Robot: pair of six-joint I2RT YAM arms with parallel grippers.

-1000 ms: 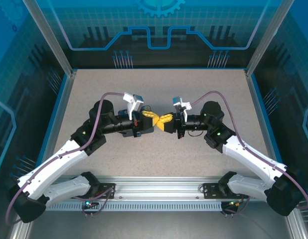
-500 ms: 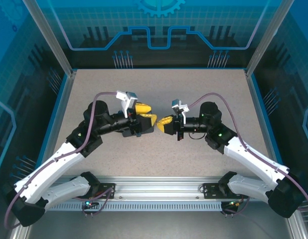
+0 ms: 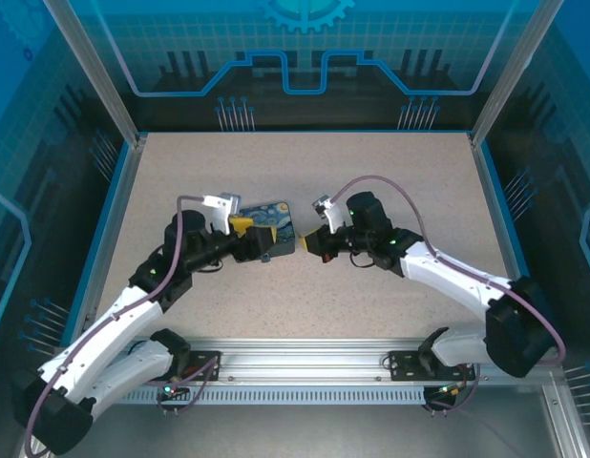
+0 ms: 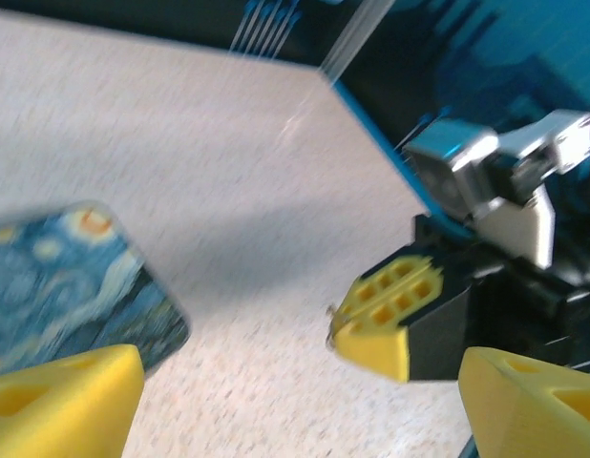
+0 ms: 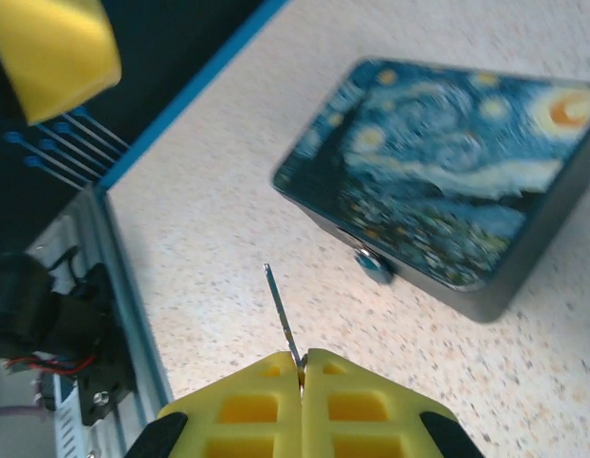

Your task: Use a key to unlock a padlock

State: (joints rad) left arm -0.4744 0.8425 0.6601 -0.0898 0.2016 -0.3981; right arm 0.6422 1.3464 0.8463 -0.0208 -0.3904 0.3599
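My right gripper (image 5: 302,367) is shut on the key (image 5: 281,310), a thin grey sliver that sticks out forward from between the yellow fingertips. It hovers just right of the painted starry-night box (image 3: 269,227), which lies flat on the table. The padlock appears as a small dark, shiny knob (image 5: 374,264) on the box's side wall facing the key, a short gap away. My left gripper (image 3: 249,237) stands open at the box's left end, its yellow fingers (image 4: 66,396) spread wide with nothing between them. In the left wrist view the right gripper (image 4: 386,315) faces me across bare table.
The speckled table (image 3: 390,181) is ringed by a blue rim and clear enclosure walls. An aluminium rail (image 3: 305,367) with both arm bases runs along the near edge. Free room lies behind and to both sides of the box.
My left gripper has opened and drawn back to the left, leaving the painted box lying partly uncovered on the table. The right gripper, still shut on the key, has shifted slightly left and turned.
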